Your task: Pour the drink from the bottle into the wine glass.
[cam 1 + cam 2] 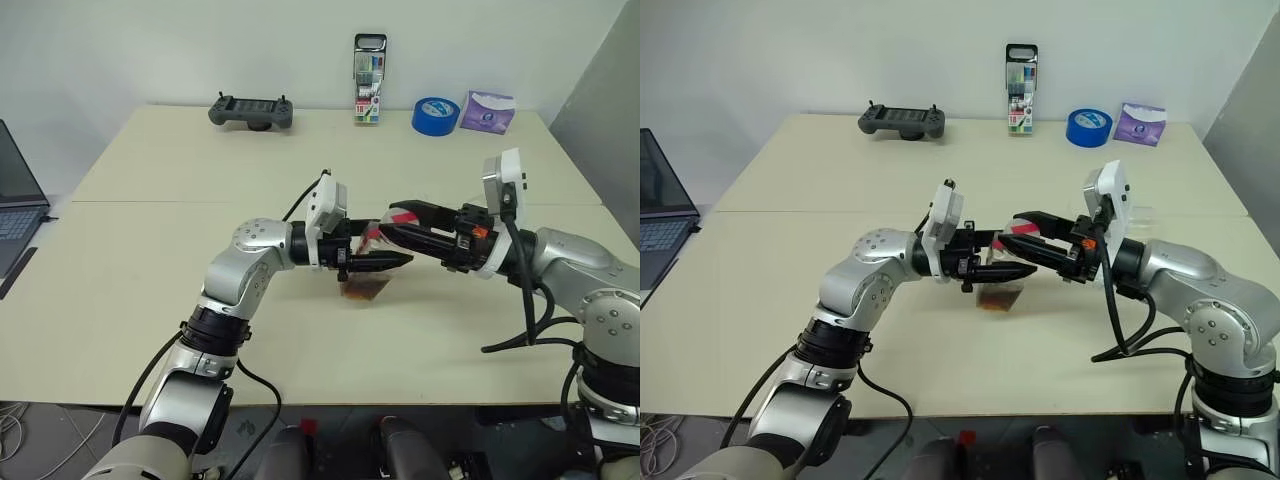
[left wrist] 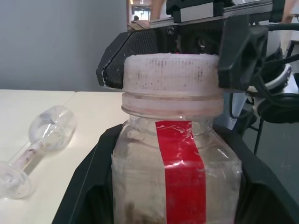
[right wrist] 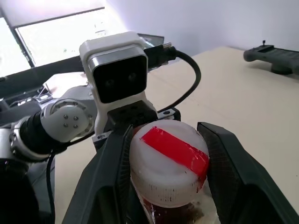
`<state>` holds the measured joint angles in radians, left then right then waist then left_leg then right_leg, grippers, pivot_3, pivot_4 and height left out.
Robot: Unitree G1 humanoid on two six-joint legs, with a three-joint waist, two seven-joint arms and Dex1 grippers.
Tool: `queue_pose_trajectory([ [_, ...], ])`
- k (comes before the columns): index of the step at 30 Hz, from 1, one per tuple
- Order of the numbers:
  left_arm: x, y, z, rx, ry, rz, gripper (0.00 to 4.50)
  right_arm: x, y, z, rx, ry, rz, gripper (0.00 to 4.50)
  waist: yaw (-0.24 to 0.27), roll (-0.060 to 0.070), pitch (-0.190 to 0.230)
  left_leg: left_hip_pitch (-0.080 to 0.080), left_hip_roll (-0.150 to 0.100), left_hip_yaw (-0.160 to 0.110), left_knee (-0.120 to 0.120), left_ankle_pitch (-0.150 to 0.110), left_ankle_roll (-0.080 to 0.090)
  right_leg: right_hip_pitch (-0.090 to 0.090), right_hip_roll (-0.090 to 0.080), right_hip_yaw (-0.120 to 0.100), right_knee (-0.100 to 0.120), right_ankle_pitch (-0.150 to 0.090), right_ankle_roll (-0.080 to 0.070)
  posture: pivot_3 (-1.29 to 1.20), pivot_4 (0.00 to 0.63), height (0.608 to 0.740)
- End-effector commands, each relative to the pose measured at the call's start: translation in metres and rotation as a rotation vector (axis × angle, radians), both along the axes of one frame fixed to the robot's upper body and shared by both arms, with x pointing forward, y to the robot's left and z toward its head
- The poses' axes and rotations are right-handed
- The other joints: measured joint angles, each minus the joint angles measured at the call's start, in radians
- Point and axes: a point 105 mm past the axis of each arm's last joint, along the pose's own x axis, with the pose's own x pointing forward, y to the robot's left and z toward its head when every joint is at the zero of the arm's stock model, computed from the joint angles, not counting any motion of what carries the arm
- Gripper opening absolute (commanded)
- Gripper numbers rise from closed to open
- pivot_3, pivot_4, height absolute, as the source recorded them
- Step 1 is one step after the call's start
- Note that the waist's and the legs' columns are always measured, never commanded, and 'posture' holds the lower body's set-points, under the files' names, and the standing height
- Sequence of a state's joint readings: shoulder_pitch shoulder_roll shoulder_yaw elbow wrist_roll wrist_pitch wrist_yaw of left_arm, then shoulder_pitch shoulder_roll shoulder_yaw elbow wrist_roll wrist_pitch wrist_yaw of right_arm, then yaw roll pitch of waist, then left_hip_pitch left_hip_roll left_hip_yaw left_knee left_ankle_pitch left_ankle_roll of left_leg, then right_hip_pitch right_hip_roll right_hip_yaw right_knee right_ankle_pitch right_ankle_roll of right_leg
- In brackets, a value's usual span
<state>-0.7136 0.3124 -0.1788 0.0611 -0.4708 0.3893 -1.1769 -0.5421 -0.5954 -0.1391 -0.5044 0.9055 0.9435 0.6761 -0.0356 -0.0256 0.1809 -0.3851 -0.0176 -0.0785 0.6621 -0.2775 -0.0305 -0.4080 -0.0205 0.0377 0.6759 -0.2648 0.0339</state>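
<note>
My left gripper (image 1: 395, 262) is shut on the body of the bottle (image 2: 180, 177), a clear plastic one with a vertical red strip, held above the middle of the table. The dark reddish-brown drink (image 1: 364, 289) sits in the bottle's lower end. My right gripper (image 1: 388, 220) comes in from the right, its two fingers closed on the sides of the whitish cap (image 3: 168, 161), which has red tape across its top. The wine glass (image 2: 46, 133) lies on its side on the table beyond the bottle, clear and with nothing in its bowl.
Along the far edge of the pale table (image 1: 150, 300) are a dark handheld controller (image 1: 251, 110), a standing pack of markers (image 1: 369, 80), a blue tape roll (image 1: 435, 115) and a purple packet (image 1: 487, 110). A laptop (image 1: 15, 215) sits past the left edge.
</note>
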Motion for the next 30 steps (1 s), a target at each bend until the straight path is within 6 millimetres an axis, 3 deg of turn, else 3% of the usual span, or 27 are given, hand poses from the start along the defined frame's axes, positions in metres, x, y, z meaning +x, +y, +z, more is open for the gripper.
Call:
queue_pose_trajectory([
  [1,0.018,0.023,0.003,-0.009,0.005,0.152,2.17,-0.026,0.014,0.005,-0.016,-0.069,0.158,1.86,0.001,0.000,0.000,0.000,0.000,0.000,0.000,0.000,0.000,0.000,0.000,0.000,0.000,0.000,0.000,0.00,0.150,0.740],
  [6,0.017,0.022,0.002,-0.009,0.006,0.156,2.17,-0.029,0.021,0.009,-0.024,-0.076,0.170,1.86,0.004,0.000,0.000,0.000,-0.001,0.001,0.001,0.000,0.000,0.000,-0.001,0.000,0.000,0.000,0.000,0.00,0.150,0.740],
  [14,0.020,0.018,0.001,-0.022,0.002,0.164,2.17,-0.028,0.035,0.021,-0.068,-0.148,0.110,4.49,0.006,0.000,0.000,-0.001,-0.001,-0.001,0.001,0.000,0.000,0.000,-0.002,0.000,0.000,0.000,0.000,0.00,0.150,0.740],
  [19,0.022,0.018,0.001,-0.044,-0.007,0.181,2.17,-0.017,0.027,0.036,-0.009,-0.214,-0.041,4.50,0.006,0.000,0.000,-0.002,-0.002,0.000,0.001,0.000,0.000,0.000,-0.003,0.001,-0.002,0.000,0.000,0.00,0.150,0.740],
  [23,0.032,0.019,0.009,-0.115,-0.020,0.244,2.17,-0.001,0.012,0.047,0.082,-0.234,-0.283,4.50,0.006,0.000,0.000,-0.002,-0.002,-0.001,0.001,0.000,0.000,0.000,-0.003,0.001,-0.001,0.000,0.000,0.00,0.150,0.740],
  [26,0.036,0.019,0.014,-0.177,-0.002,0.268,2.17,-0.005,0.019,0.041,0.112,-0.202,-0.298,4.50,0.007,0.000,0.000,-0.002,-0.002,-0.002,0.001,0.000,0.000,0.000,-0.003,0.001,0.000,0.000,0.000,0.00,0.150,0.740],
  [30,0.031,0.011,0.016,-0.236,0.005,0.234,2.17,0.009,0.028,0.021,0.079,-0.163,-0.381,4.50,0.006,0.000,0.000,-0.003,-0.002,-0.001,0.001,0.000,-0.001,0.000,-0.004,0.001,-0.001,0.000,0.000,0.00,0.150,0.740],
])
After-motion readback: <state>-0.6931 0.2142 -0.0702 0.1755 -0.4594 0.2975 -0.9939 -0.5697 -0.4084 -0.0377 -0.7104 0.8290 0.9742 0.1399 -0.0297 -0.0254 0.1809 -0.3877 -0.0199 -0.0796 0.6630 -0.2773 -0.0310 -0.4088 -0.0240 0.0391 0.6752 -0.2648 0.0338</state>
